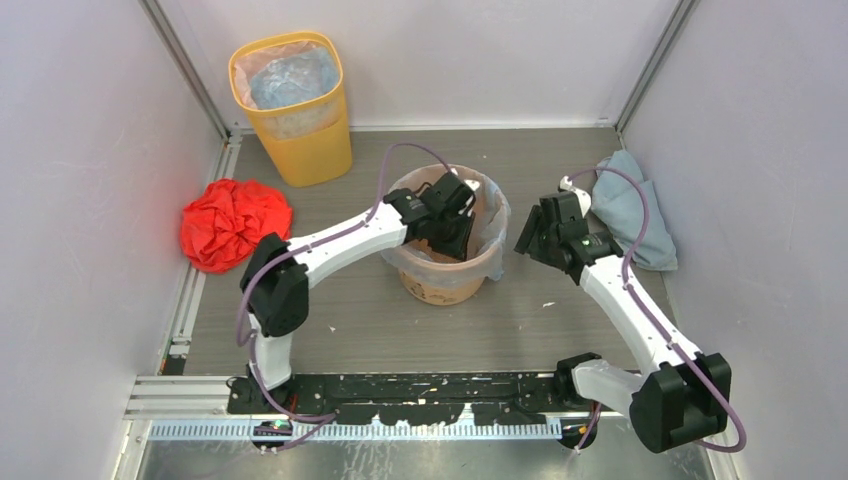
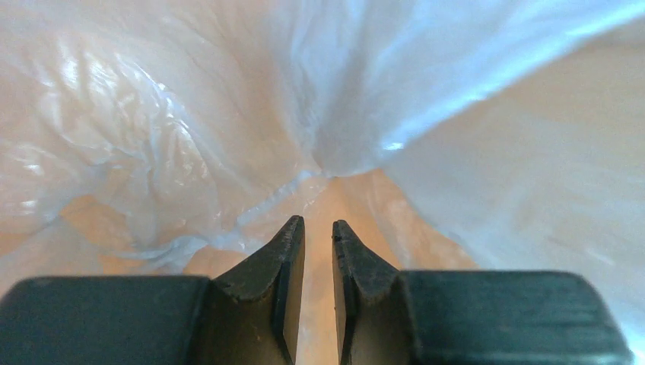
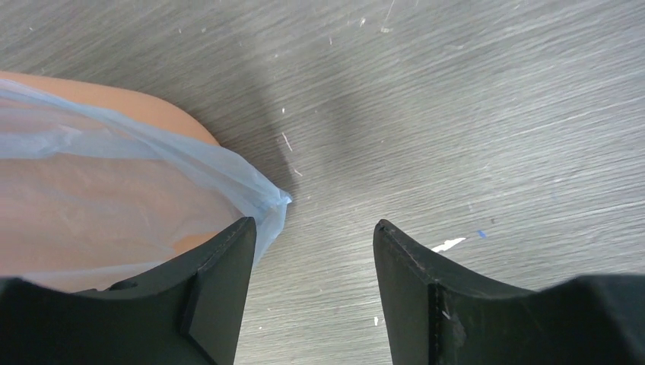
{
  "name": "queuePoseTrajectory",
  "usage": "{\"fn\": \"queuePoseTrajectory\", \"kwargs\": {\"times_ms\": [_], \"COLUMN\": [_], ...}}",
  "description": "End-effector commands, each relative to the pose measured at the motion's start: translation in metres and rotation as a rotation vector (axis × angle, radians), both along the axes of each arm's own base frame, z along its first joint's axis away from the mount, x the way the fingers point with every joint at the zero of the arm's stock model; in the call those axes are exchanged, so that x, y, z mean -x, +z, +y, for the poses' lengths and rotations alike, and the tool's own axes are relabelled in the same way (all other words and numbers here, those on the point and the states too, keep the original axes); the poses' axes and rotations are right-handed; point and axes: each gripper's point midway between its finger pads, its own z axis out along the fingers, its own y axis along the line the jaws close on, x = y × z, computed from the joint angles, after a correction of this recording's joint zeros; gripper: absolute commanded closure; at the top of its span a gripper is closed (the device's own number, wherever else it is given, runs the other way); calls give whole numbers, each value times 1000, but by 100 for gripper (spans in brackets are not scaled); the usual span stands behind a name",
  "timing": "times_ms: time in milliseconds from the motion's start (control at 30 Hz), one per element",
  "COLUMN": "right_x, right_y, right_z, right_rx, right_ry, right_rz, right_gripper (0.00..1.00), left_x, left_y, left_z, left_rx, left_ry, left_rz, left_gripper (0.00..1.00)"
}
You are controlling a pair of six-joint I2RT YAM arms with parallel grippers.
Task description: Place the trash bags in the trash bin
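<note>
Two bins on the worktop (image 1: 520, 320) here. There's one round orange trash bin (image 1: 443, 290) in the middle and one taller yellow bin (image 1: 310, 150) at the back left, which has its own pale liner (image 1: 290, 78).

The orange one has one translucent trash bag (image 2: 137, 122) in it, with the bag's edge folded over the rim. The left gripper (image 2: 318, 222) is down inside that bag. Its jaws are only a sliver apart and nothing's pinched between them.

The right gripper (image 3: 313, 222) hangs just outside the bin's right rim, jaws spread wide and empty, and a corner of the bag sits right beside one finger.

Also lying around are one crumpled red bundle (image 1: 235, 222) at the left and one blue-grey bundle (image 1: 632, 205) at the right, both well apart from the orange bin.
</note>
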Motion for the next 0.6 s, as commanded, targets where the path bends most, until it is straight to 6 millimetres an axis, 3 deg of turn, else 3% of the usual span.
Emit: {"fn": "queuePoseTrajectory", "kwargs": {"times_ms": [0,200,367,567], "right_x": [-15,-25,-32,-39], "right_y": [53,102,139,173], "right_z": [-17,-19,7,43], "right_rx": [87,108,19,-94], "right_ry": [-26,-20,102,267], "right_rz": [-119,-178,-234,-268], "right_gripper": [36,35,39,74], "left_x": [-16,-23,-13,-10], "left_y": [83,144,193,230], "left_z": [1,12,45,114], "left_rx": [77,125,204,263], "left_ry": [-37,-58,-19,112], "left_rz": [-198,-298,-370,-435], "left_gripper": [78,79,76,66]}}
